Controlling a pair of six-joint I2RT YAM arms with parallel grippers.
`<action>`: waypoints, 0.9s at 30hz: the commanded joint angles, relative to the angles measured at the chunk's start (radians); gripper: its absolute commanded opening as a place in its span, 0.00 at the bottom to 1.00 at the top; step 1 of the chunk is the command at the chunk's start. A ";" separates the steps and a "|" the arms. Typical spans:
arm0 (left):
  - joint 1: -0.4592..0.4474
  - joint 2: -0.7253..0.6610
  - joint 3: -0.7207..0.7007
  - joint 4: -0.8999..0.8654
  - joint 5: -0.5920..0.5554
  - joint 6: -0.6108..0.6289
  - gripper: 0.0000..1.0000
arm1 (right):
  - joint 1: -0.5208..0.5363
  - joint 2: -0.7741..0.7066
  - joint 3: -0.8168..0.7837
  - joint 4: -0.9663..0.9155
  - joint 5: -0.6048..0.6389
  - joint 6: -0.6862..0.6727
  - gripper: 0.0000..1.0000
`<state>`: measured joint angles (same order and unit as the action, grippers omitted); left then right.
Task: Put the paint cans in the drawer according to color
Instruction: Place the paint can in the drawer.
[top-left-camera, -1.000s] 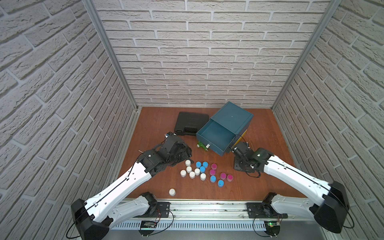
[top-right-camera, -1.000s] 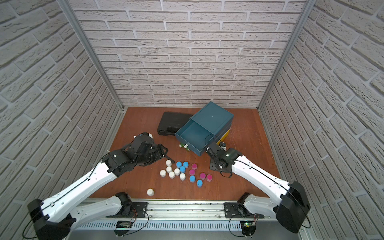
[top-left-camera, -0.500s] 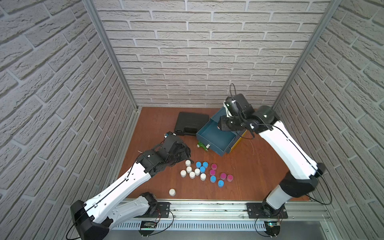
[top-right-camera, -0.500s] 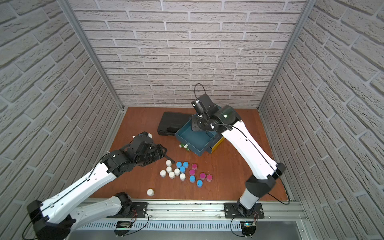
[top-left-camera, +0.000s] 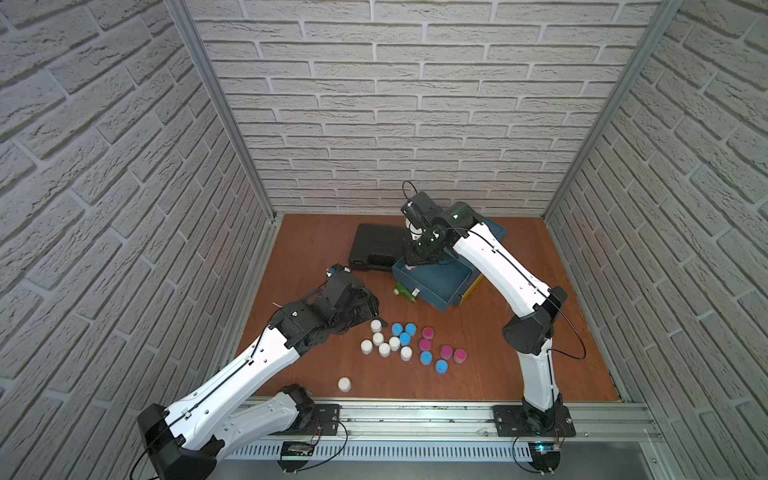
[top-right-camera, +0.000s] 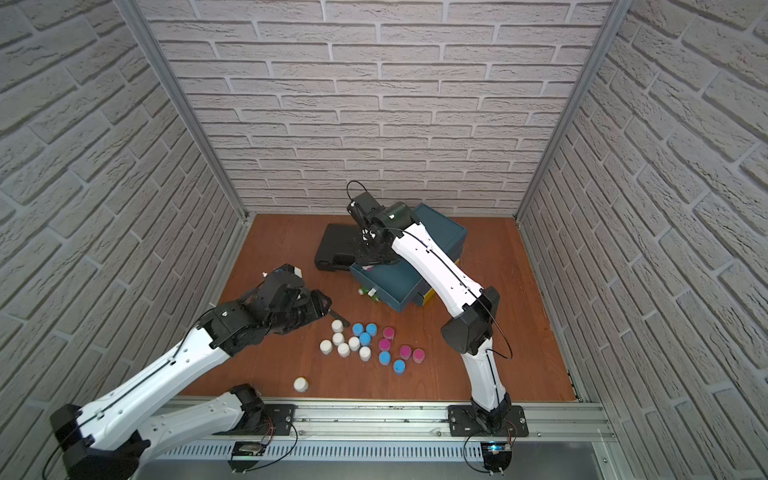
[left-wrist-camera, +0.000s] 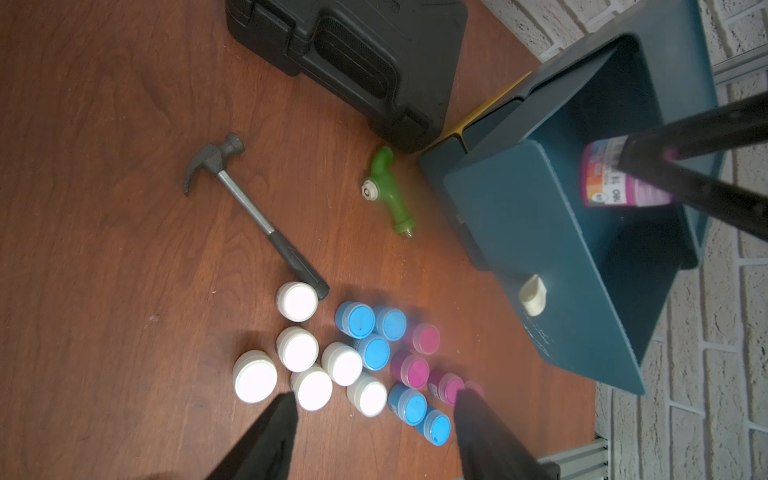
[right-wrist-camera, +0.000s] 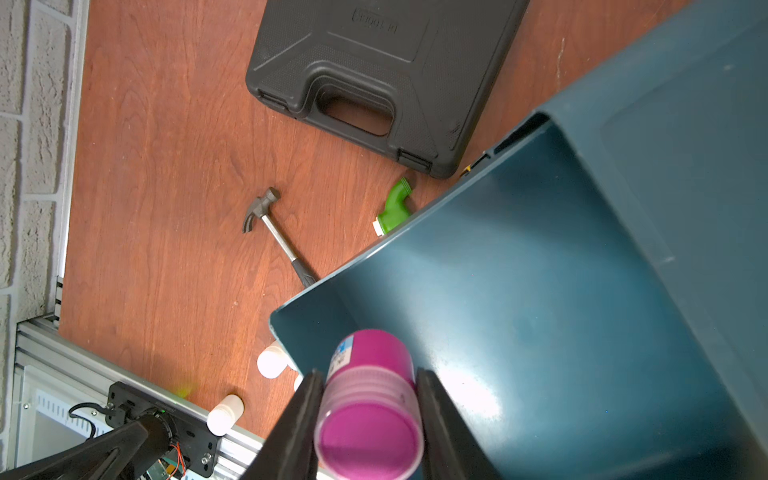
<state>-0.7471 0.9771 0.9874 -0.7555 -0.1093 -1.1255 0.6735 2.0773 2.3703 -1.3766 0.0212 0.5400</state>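
Observation:
Several paint cans stand grouped on the brown table: white ones (top-left-camera: 384, 349), light blue ones (top-left-camera: 401, 329) and magenta ones (top-left-camera: 446, 352). One white can (top-left-camera: 344, 384) sits alone near the front rail. My right gripper (right-wrist-camera: 370, 374) is shut on a magenta paint can (right-wrist-camera: 370, 415), held above the near left corner of the open teal drawer (top-left-camera: 440, 282). The drawer's inside (right-wrist-camera: 540, 311) shows no cans. My left gripper (left-wrist-camera: 376, 399) is open above the table at the group's left edge, holding nothing, with white cans (left-wrist-camera: 311, 388) between its fingers' line of sight.
A black tool case (top-left-camera: 376, 247) lies behind the drawer's left side. A hammer (left-wrist-camera: 257, 212) lies left of the cans, its handle end touching a white can. A green toy drill (left-wrist-camera: 390, 191) lies against the drawer's front. Brick walls close in three sides.
My right arm rose from the table beside the magenta cans and swung back over the open drawer, carrying a magenta can. The left arm has barely moved.

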 joint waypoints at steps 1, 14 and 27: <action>-0.005 -0.002 0.011 0.008 -0.012 0.013 0.65 | 0.004 0.014 -0.014 0.013 -0.021 -0.020 0.02; -0.022 0.004 0.023 0.013 -0.024 0.013 0.65 | -0.005 0.071 -0.025 0.028 -0.017 -0.037 0.03; -0.028 0.005 0.033 0.013 -0.034 0.013 0.65 | -0.023 0.102 -0.025 0.040 -0.039 -0.049 0.35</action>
<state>-0.7689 0.9859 0.9939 -0.7555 -0.1268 -1.1252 0.6563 2.1571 2.3501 -1.3582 -0.0055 0.5037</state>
